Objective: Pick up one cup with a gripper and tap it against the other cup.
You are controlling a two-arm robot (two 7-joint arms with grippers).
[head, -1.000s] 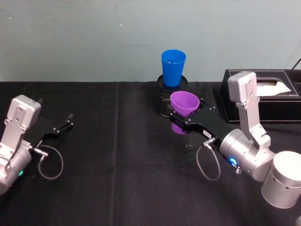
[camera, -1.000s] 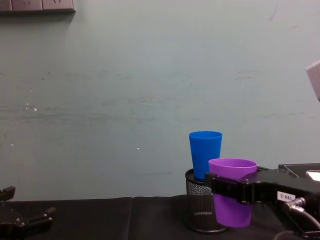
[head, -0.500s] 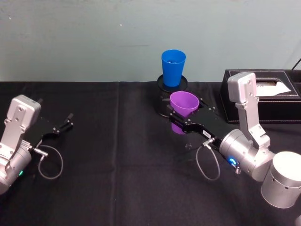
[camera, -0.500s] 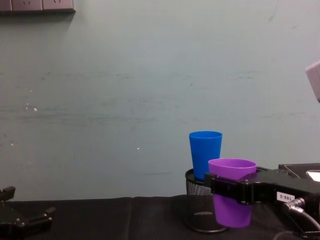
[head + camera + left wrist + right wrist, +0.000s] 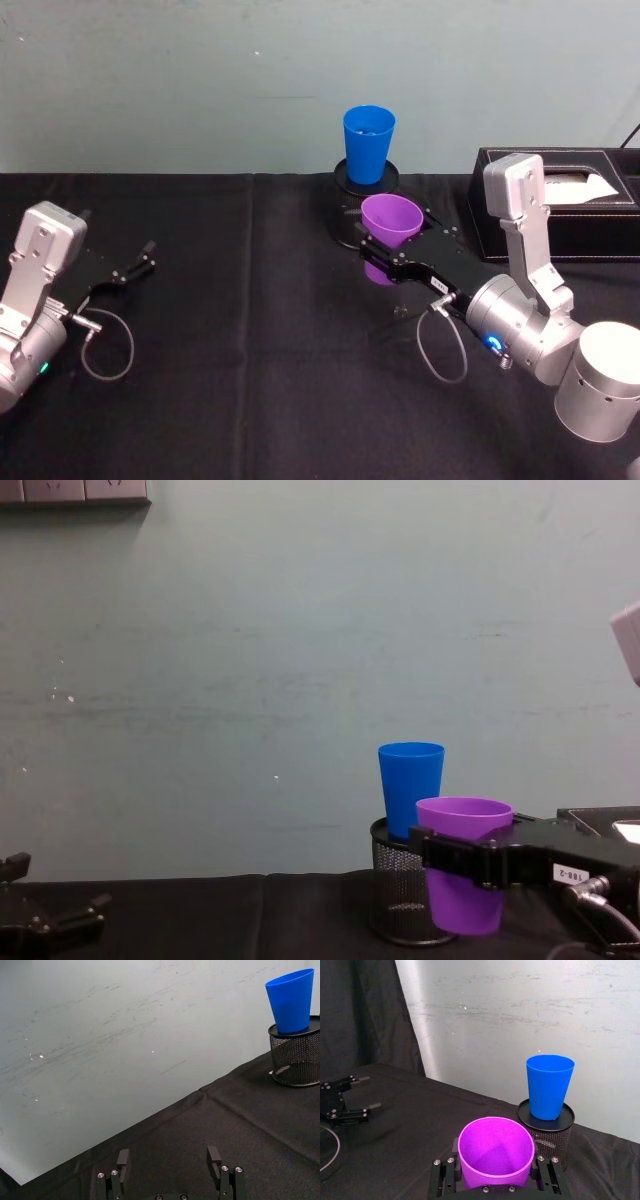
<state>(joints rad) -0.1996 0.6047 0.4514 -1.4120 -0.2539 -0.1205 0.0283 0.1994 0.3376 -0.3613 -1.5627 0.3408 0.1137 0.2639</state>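
Observation:
The purple cup (image 5: 388, 232) (image 5: 494, 1152) (image 5: 463, 865) hangs upright above the black table with my right gripper (image 5: 392, 258) (image 5: 495, 1180) (image 5: 455, 855) shut on it around its middle. Just behind it, apart from it, the blue cup (image 5: 367, 143) (image 5: 548, 1086) (image 5: 410, 788) (image 5: 291, 1000) stands upright on top of a black wire-mesh pen holder (image 5: 345, 195) (image 5: 552, 1135) (image 5: 398, 900) (image 5: 296, 1057). My left gripper (image 5: 135, 265) (image 5: 170, 1160) rests open at the table's left side, far from both cups.
A black tissue box (image 5: 560, 200) sits at the back right, close behind my right arm. A pale green wall stands just behind the table's far edge. A loose cable (image 5: 105, 350) loops beside my left arm.

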